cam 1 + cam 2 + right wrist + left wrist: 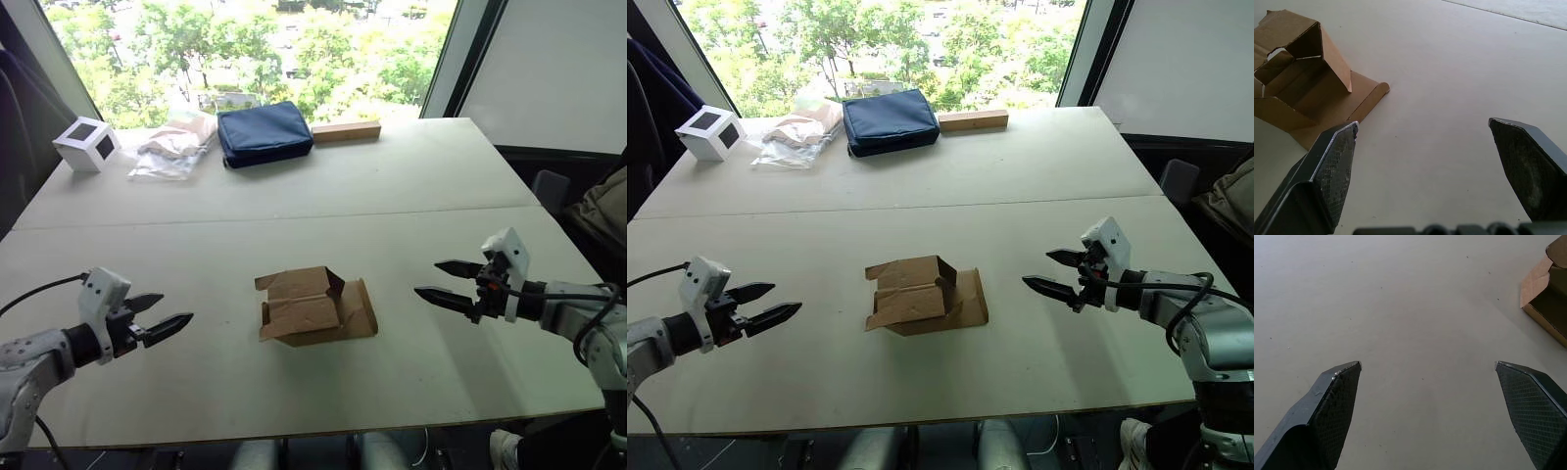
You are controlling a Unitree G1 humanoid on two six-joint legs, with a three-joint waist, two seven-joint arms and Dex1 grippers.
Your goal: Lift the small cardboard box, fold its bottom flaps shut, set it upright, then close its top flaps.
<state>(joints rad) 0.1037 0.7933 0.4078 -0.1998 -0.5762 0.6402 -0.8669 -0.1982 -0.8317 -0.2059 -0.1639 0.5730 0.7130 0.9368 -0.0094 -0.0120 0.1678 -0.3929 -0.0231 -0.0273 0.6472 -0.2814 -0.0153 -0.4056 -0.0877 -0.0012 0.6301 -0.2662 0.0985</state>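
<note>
The small cardboard box point(312, 305) lies on its side in the middle of the near table, half collapsed, with both ends open. Its flaps point(359, 309) spread flat on the table toward my right, and other flaps point(277, 282) stick out toward my left; I cannot tell which end is bottom or top. My left gripper point(163, 315) hovers open to the box's left, a hand's width away, with nothing between its fingers. My right gripper point(446, 280) hovers open to the box's right, also apart from it. The right wrist view shows the box's hollow inside point(1300, 83).
At the table's far edge sit a white cube with a dark square point(86, 144), a clear plastic bag point(176, 145), a dark blue pouch point(264, 133) and a long pale wooden block point(345, 130). A seam point(294, 215) crosses the table between two boards.
</note>
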